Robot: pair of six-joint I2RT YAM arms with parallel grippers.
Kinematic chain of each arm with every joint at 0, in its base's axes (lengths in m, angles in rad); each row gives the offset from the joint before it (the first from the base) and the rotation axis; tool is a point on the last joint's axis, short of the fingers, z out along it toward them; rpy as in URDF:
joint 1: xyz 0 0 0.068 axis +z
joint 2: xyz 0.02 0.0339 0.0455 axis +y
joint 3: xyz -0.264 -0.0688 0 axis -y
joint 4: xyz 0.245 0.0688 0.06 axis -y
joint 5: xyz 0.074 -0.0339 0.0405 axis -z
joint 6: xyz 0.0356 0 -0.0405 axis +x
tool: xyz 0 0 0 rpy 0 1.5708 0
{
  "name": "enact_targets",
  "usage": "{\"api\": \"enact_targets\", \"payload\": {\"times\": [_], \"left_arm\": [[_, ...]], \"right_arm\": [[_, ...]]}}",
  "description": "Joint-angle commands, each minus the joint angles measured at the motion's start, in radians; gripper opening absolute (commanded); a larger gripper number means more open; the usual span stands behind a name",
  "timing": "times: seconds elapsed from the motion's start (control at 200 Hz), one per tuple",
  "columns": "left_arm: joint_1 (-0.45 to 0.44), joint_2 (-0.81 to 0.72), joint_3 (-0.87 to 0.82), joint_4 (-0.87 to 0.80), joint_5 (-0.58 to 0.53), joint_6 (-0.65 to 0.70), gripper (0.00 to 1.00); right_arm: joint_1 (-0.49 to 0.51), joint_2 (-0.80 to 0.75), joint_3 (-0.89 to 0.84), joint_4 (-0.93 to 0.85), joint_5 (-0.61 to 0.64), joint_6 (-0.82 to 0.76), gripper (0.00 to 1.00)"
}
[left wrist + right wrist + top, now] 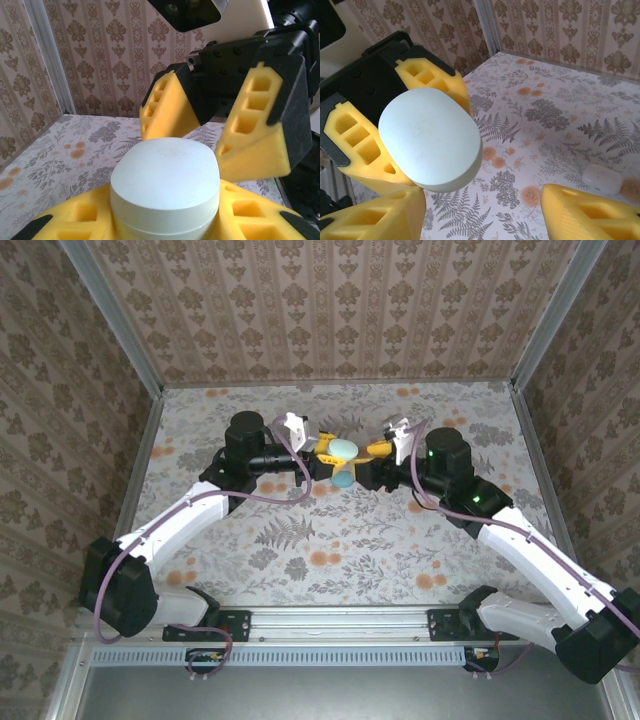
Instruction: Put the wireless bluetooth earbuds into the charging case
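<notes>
The charging case (165, 175) is a pale, pebble-shaped shell, closed. My left gripper (165, 220) is shut on it, holding it above the table. In the top view the case (343, 449) hangs at mid table between the two grippers, which face each other. My right gripper (482, 217) is open just in front of the case (427, 137); its left finger sits close under the case's edge and nothing is between the fingers. A small whitish stubby piece, seemingly one of the earbuds (602, 178), lies on the table off to the right.
In the top view the pale teal shape (342, 478) just below the gripper fingers is the bottom of the same held case. The floral table (330, 560) is enclosed by patterned walls with metal corner posts (487, 25). Both arms' cables loop near the wrists.
</notes>
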State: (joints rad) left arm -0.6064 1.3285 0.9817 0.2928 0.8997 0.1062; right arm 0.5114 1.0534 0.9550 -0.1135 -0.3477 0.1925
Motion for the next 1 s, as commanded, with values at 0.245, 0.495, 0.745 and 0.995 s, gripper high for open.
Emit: {"api": "enact_targets", "payload": {"times": [0.245,0.495,0.745,0.995], "left_arm": [[-0.007,-0.025,0.003,-0.046,0.061,0.044,0.29],[-0.006,-0.031,-0.009,-0.02,0.01,0.022,0.29],[-0.006,-0.049,-0.038,0.068,-0.012,0.006,0.31],[-0.006,-0.063,-0.039,0.124,-0.066,0.023,0.32]], "right_arm": [[-0.078,0.004,0.007,0.062,-0.029,0.176,0.62],[-0.08,0.023,0.023,0.076,-0.145,0.178,0.63],[-0.137,0.084,0.075,0.072,-0.341,0.43,0.75],[-0.151,0.236,0.079,0.414,-0.64,0.93,0.69]]}}
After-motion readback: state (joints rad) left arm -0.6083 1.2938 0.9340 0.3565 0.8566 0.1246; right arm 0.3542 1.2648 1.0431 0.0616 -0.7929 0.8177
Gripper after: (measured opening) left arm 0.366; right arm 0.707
